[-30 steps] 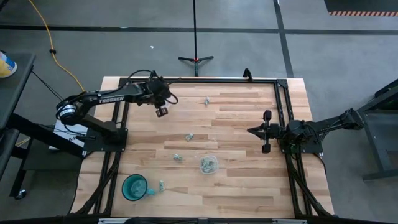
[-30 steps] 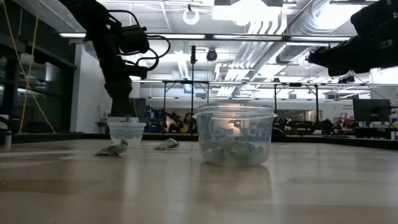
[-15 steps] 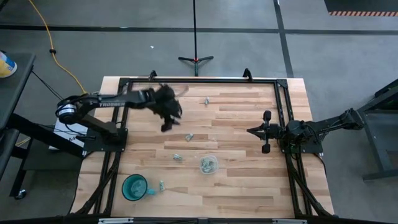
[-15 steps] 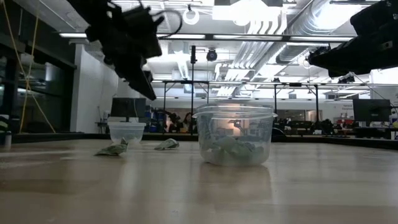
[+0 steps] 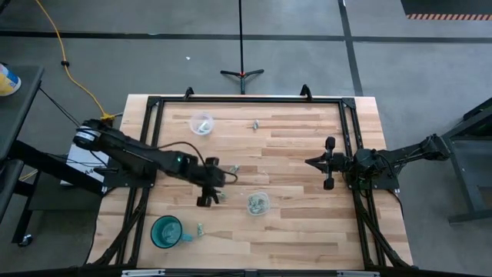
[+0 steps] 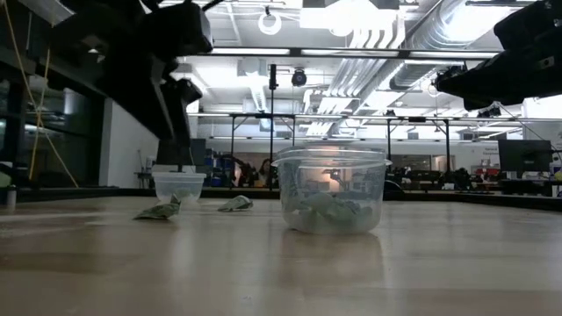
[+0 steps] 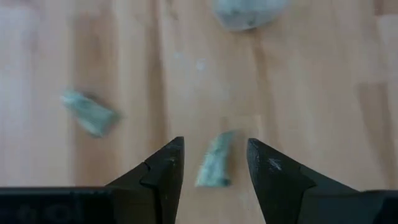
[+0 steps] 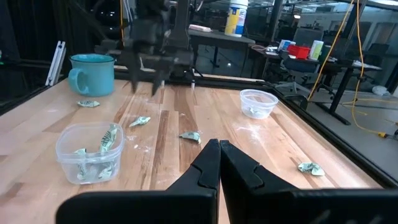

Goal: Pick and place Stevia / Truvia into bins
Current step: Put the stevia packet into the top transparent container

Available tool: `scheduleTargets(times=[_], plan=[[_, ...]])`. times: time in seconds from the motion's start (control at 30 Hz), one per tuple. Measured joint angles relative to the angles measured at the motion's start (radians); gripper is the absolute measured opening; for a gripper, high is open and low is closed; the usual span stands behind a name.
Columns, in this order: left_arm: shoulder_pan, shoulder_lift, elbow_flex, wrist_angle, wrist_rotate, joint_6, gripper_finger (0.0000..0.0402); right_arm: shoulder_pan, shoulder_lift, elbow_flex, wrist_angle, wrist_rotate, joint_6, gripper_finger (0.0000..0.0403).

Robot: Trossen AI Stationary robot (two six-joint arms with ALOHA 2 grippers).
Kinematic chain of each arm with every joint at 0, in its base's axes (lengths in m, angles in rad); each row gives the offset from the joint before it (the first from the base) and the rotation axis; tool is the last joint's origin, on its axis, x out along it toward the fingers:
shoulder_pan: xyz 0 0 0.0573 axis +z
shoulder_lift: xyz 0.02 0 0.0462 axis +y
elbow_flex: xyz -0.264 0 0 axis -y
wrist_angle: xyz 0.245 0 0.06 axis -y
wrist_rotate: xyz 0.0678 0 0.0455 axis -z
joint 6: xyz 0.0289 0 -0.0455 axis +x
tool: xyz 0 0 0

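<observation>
Several pale green sachets lie flat on the wooden table. My left gripper (image 5: 206, 197) hangs open over the table's middle. Its fingers stand on either side of one sachet (image 7: 214, 167) without touching it. A second sachet (image 7: 90, 113) lies beside it. The near clear cup (image 5: 258, 203) holds several sachets (image 8: 107, 138). The far clear cup (image 5: 202, 124) stands near the far edge with something pale in it. My right gripper (image 5: 327, 163) waits shut at the table's right side, its fingers (image 8: 209, 163) together.
A teal handled cup (image 5: 166, 231) stands near the near-left corner with a sachet (image 5: 200, 228) beside it. Loose sachets lie at mid-table (image 5: 234, 169) and near the far edge (image 5: 255, 123). A black frame (image 5: 246, 98) rims the table.
My left gripper has swung from above the far clear cup toward the table's near edge and somewhat right, in a fast, blurred sweep. It now hangs over the loose sachets left of the near cup. The far cup, earlier hidden under the arm, now shows.
</observation>
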Motion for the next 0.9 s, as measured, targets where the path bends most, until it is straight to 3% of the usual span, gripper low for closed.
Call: scheduleTargets(times=[0.4, 0.63, 0.77, 0.9], plan=[[-0.043, 0.223, 0.001, 0.062, -0.010, -0.047, 0.0209, 0.000, 0.000, 0.000, -0.014, -0.001, 0.036, 0.0000], [-0.044, 0.284, 0.005, 0.091, -0.020, -0.042, 0.0207, 0.000, 0.000, 0.000, -0.016, 0.000, 0.035, 0.0000], [-0.044, 0.282, 0.005, 0.090, -0.015, -0.009, 0.0167, 0.000, 0.000, 0.000, -0.016, 0.000, 0.035, 0.0000], [-0.044, 0.259, 0.004, 0.090, -0.009, 0.064, 0.0084, 0.000, 0.000, 0.000, -0.017, 0.000, 0.035, 0.0000]])
